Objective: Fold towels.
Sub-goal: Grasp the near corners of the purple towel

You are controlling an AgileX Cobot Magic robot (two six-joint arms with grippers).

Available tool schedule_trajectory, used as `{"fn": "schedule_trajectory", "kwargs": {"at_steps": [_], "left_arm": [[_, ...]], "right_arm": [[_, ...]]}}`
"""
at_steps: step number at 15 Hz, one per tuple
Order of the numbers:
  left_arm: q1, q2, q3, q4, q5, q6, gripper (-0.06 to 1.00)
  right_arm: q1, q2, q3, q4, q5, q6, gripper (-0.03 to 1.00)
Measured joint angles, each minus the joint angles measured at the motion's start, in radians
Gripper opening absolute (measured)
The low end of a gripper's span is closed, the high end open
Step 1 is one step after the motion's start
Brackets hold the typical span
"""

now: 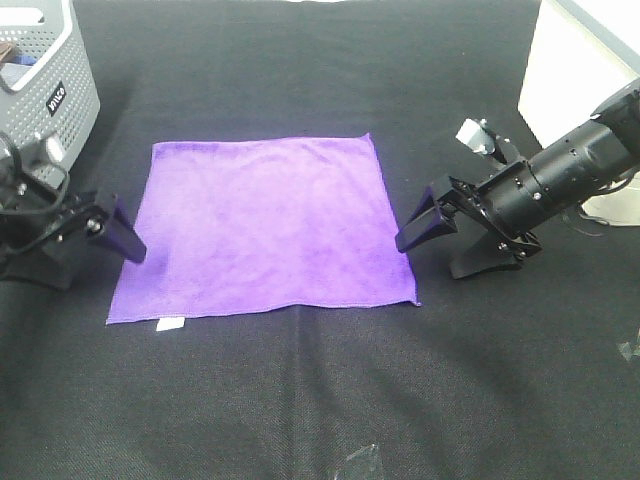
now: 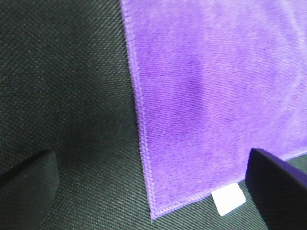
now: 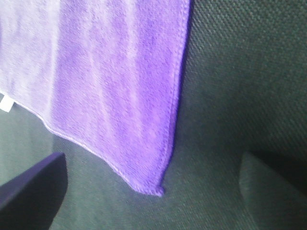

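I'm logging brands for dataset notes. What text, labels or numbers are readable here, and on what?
On the grey basket, black label: white lettering, too blurred to read.
On the purple towel, white tag: no print visible.
No other text in view.

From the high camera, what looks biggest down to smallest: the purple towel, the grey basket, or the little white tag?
1. Purple towel.
2. Grey basket, though the frame cuts it off.
3. White tag, by far the smallest.
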Motion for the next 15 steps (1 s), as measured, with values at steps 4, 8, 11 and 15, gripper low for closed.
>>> {"fn": "schedule_trajectory", "kwargs": {"at_steps": [4, 8, 11, 15], "left_arm": [[0.002, 0.009, -0.009, 0.0, 0.015, 0.0, 0.99], [-0.027, 0.013, -0.01, 0.001, 0.017, -0.001, 0.96], [-0.089, 0.04, -0.016, -0.065, 0.025, -0.001, 0.88], [-0.171, 0.084, -0.022, -0.208, 0.028, -0.001, 0.72]], "right_arm": [[-0.002, 0.011, -0.007, 0.019, 0.009, 0.0, 0.89], [0.006, 0.019, -0.007, 0.02, 0.002, 0.023, 0.81], [0.073, 0.021, -0.007, 0.022, -0.015, 0.031, 0.76], [0.184, 0.021, -0.007, 0.022, -0.078, 0.057, 0.69]]}}
